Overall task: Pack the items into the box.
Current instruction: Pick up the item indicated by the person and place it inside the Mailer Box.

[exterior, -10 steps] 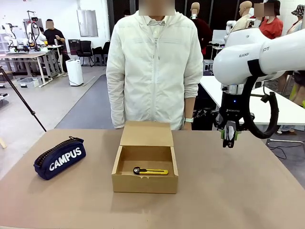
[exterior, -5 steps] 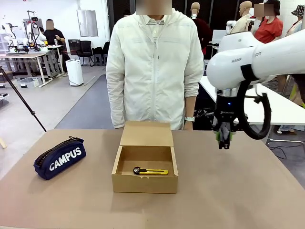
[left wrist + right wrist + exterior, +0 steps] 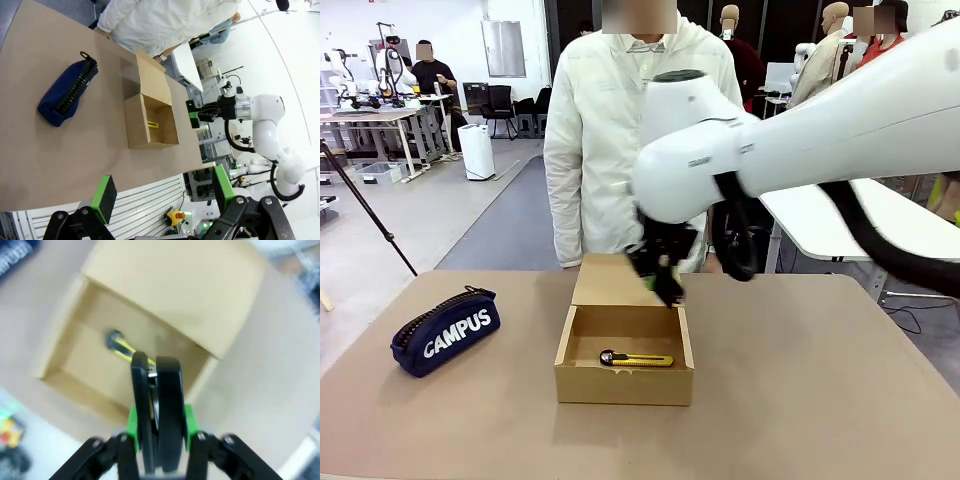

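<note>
Over table point(image 3: 820, 400), right jaws clamp stapler point(image 3: 167, 405).

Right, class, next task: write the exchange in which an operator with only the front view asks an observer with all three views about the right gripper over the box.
Operator: Is the right gripper holding anything?
Observer: Yes. The right wrist view shows the right gripper shut on the black stapler.
Operator: Is it over the opening?
Observer: Looking along the fingers, the stapler's tip points into the open box, beside the utility knife.
Operator: And the left gripper?
Observer: The left gripper is open and empty in the left wrist view.
</note>
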Tool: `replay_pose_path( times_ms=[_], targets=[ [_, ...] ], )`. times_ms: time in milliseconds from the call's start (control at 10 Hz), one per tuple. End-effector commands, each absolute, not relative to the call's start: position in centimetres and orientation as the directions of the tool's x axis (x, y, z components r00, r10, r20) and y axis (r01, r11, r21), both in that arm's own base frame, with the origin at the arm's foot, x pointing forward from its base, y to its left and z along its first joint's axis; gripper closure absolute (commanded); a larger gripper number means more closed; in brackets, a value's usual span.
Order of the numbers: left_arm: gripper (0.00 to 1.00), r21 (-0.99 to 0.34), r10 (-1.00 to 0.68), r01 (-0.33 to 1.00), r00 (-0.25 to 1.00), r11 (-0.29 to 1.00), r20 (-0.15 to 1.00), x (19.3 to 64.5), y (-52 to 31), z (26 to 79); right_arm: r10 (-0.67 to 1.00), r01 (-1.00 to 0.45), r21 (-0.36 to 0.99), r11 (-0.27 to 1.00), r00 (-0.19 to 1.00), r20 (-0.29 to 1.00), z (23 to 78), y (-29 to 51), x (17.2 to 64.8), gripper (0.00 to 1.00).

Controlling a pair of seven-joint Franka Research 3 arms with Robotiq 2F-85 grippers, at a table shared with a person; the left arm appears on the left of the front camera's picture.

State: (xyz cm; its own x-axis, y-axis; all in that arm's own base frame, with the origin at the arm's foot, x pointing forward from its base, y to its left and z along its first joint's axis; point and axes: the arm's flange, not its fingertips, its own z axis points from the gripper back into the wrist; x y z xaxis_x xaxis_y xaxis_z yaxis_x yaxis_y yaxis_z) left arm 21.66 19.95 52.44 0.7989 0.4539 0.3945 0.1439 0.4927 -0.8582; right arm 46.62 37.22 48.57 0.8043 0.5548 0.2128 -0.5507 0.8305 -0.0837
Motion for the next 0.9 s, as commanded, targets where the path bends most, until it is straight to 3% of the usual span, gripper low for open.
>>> replay_pose_path(
  times_ms=[0, 200, 300, 500, 800],
  targets=[
    [0.00, -0.857, 0.452, 0.169, 0.791, 0.486, 0.412, 21.7, 20.0, 52.5, 0.926, -0.963, -0.131, 0.236, 0.182, 0.330, 48.3, 39.6, 48.1, 1.00],
    [0.00, -0.857, 0.452, 0.169, 0.791, 0.486, 0.412, 21.7, 20.0, 52.5, 0.954, -0.987, -0.158, 0.029, -0.020, 0.301, 46.8, 42.2, 47.1, 1.00],
    [0.00, -0.857, 0.452, 0.169, 0.791, 0.486, 0.412, 21.7, 20.0, 52.5, 0.965, -0.972, -0.236, -0.002, -0.064, 0.255, 45.8, 42.8, 47.2, 1.00],
    [0.00, -0.857, 0.452, 0.169, 0.791, 0.486, 0.412, 21.7, 20.0, 52.5, 0.976, -0.973, -0.219, -0.077, -0.118, 0.182, 45.1, 42.5, 47.5, 1.00],
    [0.00, -0.857, 0.452, 0.169, 0.791, 0.486, 0.412, 21.7, 20.0, 52.5, 0.992, -0.984, -0.171, -0.054, -0.073, 0.107, 43.9, 41.7, 47.3, 1.00]
  ],
)
